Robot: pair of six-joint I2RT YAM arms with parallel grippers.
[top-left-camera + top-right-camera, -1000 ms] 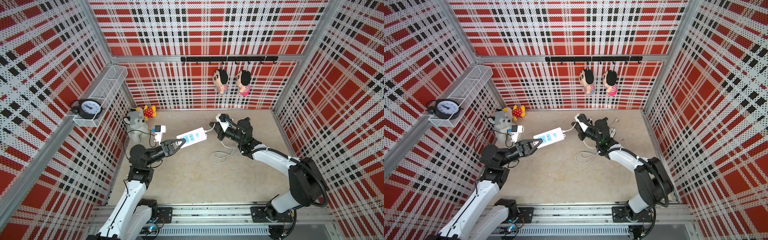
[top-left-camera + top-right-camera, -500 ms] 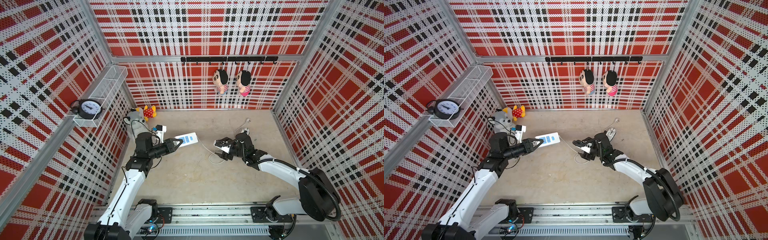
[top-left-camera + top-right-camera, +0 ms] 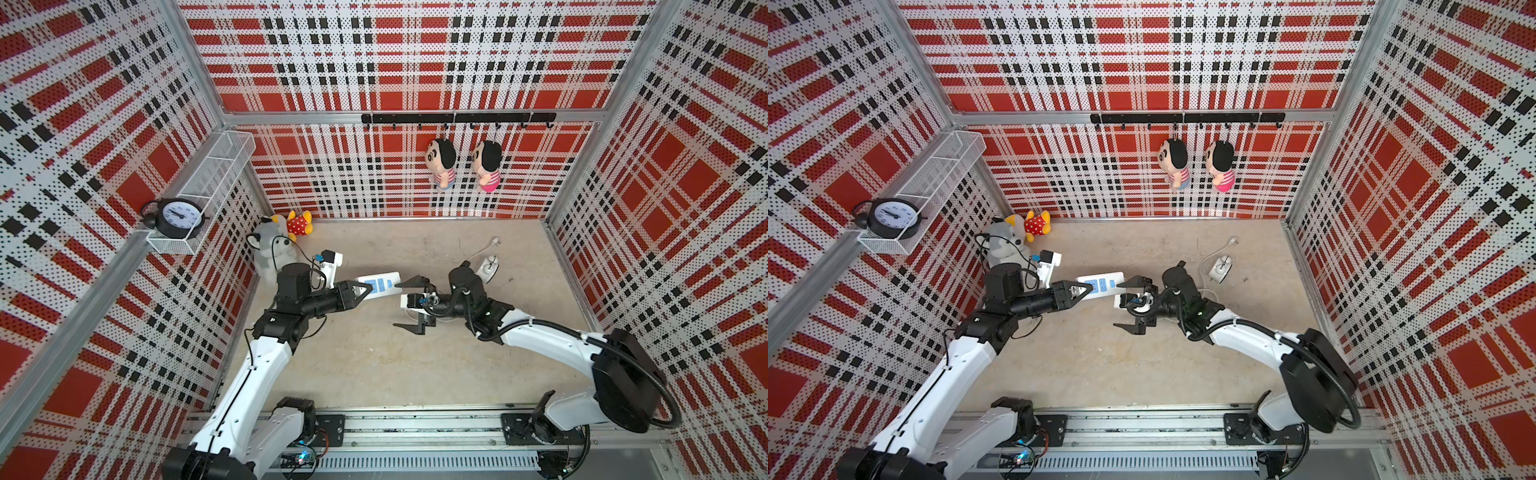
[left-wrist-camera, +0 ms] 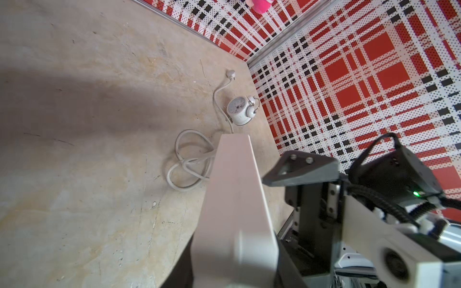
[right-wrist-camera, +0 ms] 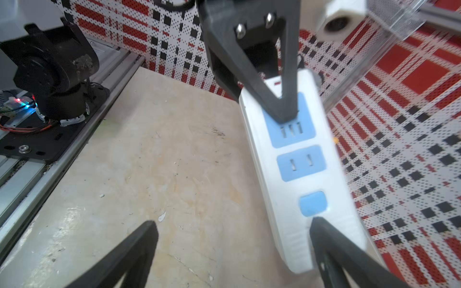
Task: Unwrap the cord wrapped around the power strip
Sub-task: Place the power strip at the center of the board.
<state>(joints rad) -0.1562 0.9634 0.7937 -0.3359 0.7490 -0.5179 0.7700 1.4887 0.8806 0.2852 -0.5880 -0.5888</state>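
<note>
Unwrapping, closing stage. The left gripper (image 3: 366,291) clamps one end of the power strip (image 3: 384,284) across its socket face and holds it clear of the surface (image 3: 374,365), nearer the left edge. The right gripper (image 3: 409,305) faces the strip's free end, jaws wide and empty, one finger just beside that end. No turns show on the strip. The cord (image 4: 189,162) lies in loose loops toward the back right corner, running past the alarm clock (image 4: 239,111) to its plug (image 4: 230,73). Judged next: confirm no turn remains, then lower the strip flat and release.
</note>
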